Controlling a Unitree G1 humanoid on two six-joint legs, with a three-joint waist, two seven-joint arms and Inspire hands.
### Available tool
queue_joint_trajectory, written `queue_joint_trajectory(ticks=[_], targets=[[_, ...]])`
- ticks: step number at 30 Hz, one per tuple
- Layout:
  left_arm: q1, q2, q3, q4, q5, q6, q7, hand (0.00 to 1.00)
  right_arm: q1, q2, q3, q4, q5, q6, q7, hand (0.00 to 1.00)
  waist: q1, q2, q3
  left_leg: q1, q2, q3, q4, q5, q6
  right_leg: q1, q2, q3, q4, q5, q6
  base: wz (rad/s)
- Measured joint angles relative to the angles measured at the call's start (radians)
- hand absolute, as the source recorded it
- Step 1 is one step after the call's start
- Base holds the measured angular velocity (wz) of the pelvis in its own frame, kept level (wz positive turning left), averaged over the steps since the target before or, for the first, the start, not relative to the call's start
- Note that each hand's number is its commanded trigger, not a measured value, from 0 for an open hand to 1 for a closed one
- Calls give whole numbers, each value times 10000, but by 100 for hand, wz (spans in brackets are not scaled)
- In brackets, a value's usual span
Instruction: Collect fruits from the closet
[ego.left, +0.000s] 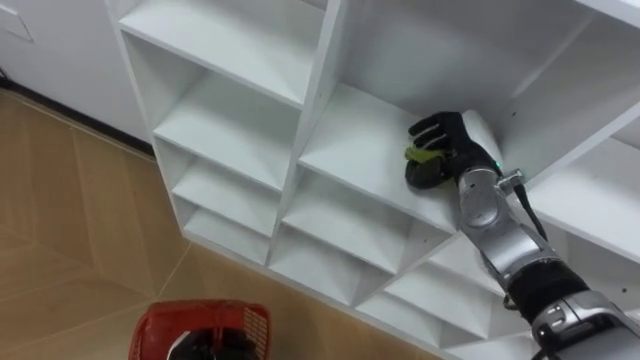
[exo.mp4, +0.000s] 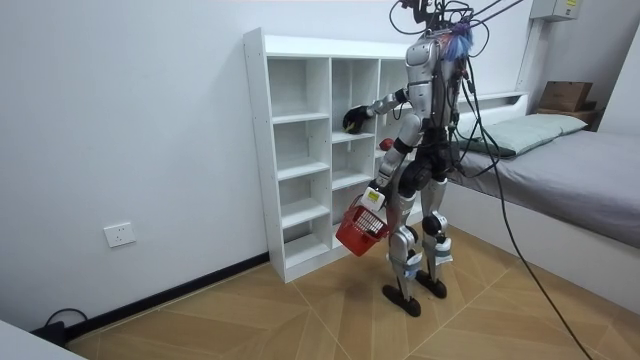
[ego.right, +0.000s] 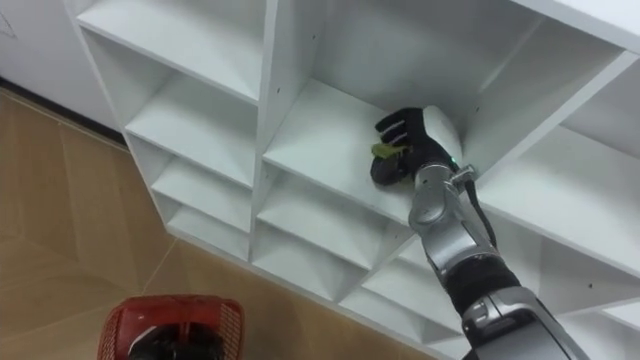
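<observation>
1. Low at the robot's left side, the left hand (ego.left: 208, 347) grips the red basket (ego.left: 160, 325) by its handle.
2. Up and to the right, the right hand (ego.left: 445, 150) curls round a green fruit (ego.left: 421, 155) on a shelf (ego.left: 350, 135) of the white closet (ego.left: 300, 100), well above the basket.
</observation>
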Motion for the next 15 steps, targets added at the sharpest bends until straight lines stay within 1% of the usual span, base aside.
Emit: queue_joint_trajectory(ticks=[4,6,8,10,13,15], targets=[[-2,-35,6,0,0,27,70,100,-4,91,-109,65,3,6,-57,100,-2,28,-22,3,-9,-36,3,0,0,0,5,26,-7,0,0,2],[-2,-65,5,0,0,29,116,100,-10,238,-390,146,4,5,-75,100,-3,49,-34,7,-9,-60,4,1,0,0,9,26,-10,0,0,2],[5,-71,3,0,-9,30,147,100,-26,291,-436,159,-5,10,-88,100,-32,59,-40,10,-7,-68,-2,1,0,2,13,43,-10,0,0,0],[2,-103,4,-4,-16,42,254,100,-57,356,-438,169,-14,12,-92,100,-114,104,-22,7,-7,-73,1,1,0,6,13,54,-10,0,0,0],[-52,-245,5,-25,-12,70,463,100,-58,380,-466,162,-83,12,-108,100,-117,131,-46,0,-8,-65,-13,1,0,-7,12,55,-9,0,0,0],[-74,-313,9,-26,-15,106,557,100,-54,389,-465,163,-94,15,-104,100,-119,146,-83,2,-6,-66,-22,1,0,-11,13,53,-10,0,0,0]])
